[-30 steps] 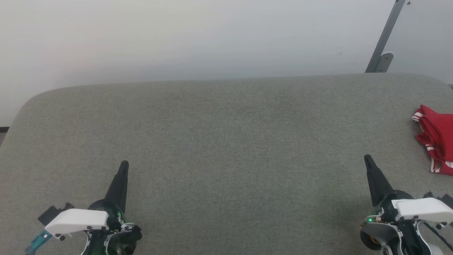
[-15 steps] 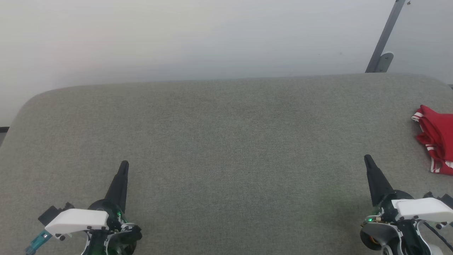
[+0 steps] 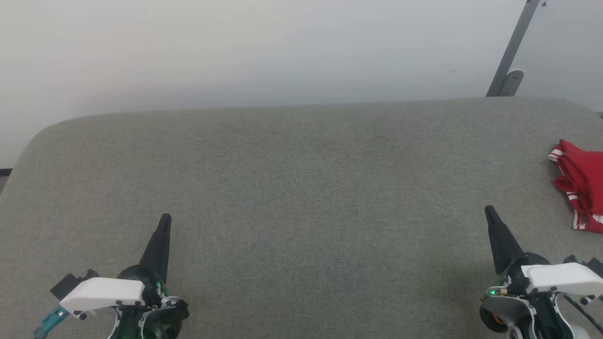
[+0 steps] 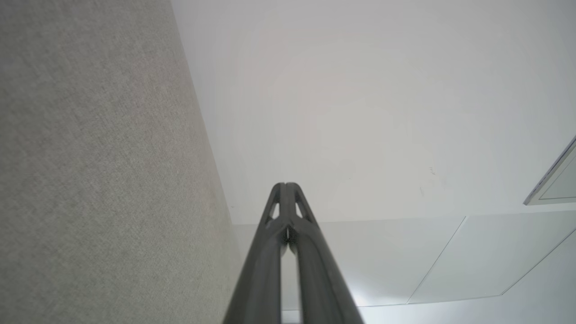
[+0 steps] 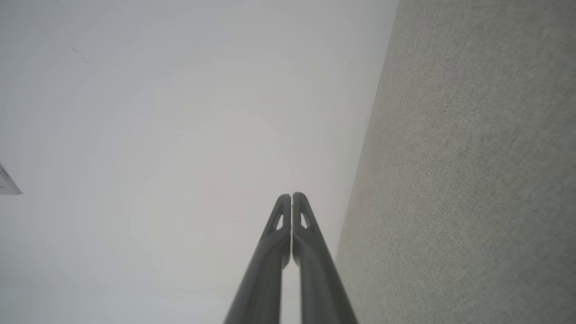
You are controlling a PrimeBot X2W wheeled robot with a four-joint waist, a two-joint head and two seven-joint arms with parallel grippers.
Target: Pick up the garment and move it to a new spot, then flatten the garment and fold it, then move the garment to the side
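The garment (image 3: 582, 181) lies crumpled at the far right edge of the head view, red with red-and-white striped trim, partly cut off by the frame. Its print and sleeves are hidden in the folds. My right gripper (image 3: 489, 210) rests at the lower right, to the left of the garment and apart from it, shut with nothing in it (image 5: 291, 196). At the lower left my left gripper (image 3: 165, 218) is shut and empty too (image 4: 285, 185), far from the garment.
A wide grey fabric-covered table (image 3: 301, 188) with rounded corners spreads before me. A pale wall (image 3: 235, 47) rises behind its far edge. A slanted grey metal post (image 3: 511, 56) stands at the back right.
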